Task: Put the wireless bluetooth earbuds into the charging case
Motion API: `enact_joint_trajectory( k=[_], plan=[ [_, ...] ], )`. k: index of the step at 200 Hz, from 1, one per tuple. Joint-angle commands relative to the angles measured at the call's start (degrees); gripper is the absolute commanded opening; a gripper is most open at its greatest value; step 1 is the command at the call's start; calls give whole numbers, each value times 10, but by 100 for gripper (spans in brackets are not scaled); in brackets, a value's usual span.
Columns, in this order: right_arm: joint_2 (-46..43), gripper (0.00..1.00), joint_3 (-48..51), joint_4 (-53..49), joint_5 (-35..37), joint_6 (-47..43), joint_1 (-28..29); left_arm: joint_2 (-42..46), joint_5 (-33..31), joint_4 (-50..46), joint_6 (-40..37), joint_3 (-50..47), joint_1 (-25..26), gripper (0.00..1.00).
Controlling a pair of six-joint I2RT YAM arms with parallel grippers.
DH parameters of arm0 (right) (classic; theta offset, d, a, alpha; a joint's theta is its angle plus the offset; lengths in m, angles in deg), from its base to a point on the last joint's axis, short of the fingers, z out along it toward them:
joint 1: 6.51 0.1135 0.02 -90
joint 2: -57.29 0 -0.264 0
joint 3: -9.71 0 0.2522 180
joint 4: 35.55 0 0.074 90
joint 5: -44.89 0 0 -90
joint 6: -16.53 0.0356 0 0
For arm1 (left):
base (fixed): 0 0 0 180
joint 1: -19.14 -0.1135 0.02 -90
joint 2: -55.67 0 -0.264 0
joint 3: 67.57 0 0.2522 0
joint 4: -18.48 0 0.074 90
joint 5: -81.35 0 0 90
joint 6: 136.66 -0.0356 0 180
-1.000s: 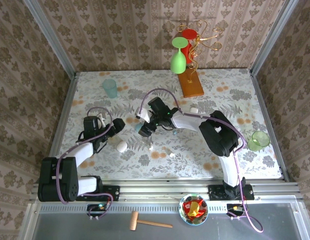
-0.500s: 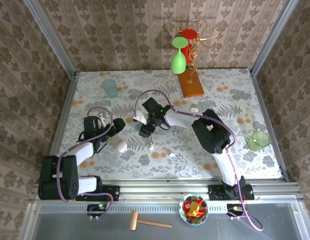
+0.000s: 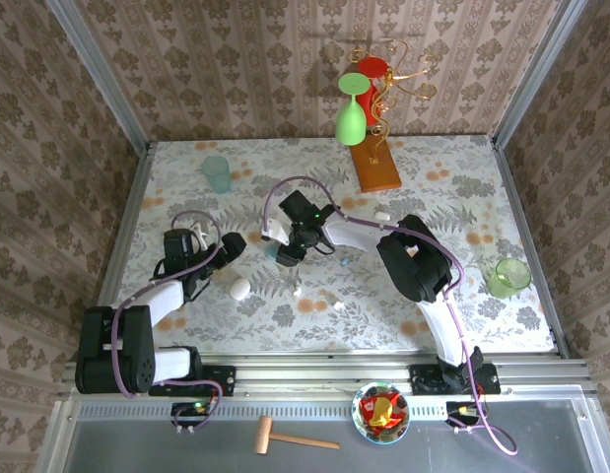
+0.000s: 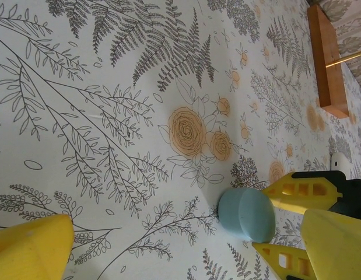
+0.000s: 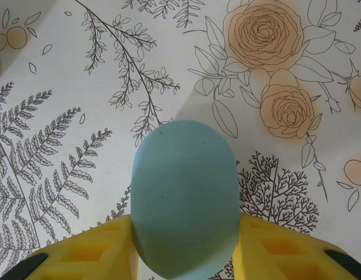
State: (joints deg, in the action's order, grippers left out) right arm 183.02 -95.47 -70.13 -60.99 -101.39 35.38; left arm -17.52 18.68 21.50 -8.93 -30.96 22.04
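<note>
A pale blue charging case [image 5: 183, 195], closed, stands on edge on the flowered tablecloth. My right gripper [image 5: 184, 226] is shut on it, one yellow finger pressing each side. From above, the blue case [image 3: 273, 252] and the right gripper [image 3: 282, 253] are at mid table. In the left wrist view the case [image 4: 247, 214] sits between the right gripper's fingers [image 4: 302, 189]. My left gripper [image 4: 186, 236] stands wide open with nothing in it, left of the case [image 3: 229, 246]. Two tiny white earbuds [image 3: 297, 292] [image 3: 339, 306] lie loose nearer the front.
A white case [image 3: 239, 289] lies in front of the left gripper. Another small white piece [image 3: 382, 216] lies behind the right arm. A teal cup [image 3: 217, 173] stands back left, a green cup [image 3: 506, 277] far right, and a wooden stand [image 3: 374, 166] with a green glass at the back.
The right gripper has moved slightly down and its fingers have closed in on the blue case. The left arm has stayed still and open.
</note>
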Motion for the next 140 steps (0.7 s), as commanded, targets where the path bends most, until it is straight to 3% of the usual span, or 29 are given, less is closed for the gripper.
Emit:
enact_joint_trajectory(
  k=[1,69,103,140],
  plan=[
    [-20,41,22,-2,-9,-1,0,7,14,9,-15,-6,-4,100],
    [-155,41,155,20,-43,15,-33,84,24,113,-145,-40,31,100],
    [-250,41,219,0,-57,20,-59,95,-2,176,-192,-36,89,100],
    [-342,41,223,-90,-91,6,-79,107,66,278,-301,-50,178,100]
  ],
)
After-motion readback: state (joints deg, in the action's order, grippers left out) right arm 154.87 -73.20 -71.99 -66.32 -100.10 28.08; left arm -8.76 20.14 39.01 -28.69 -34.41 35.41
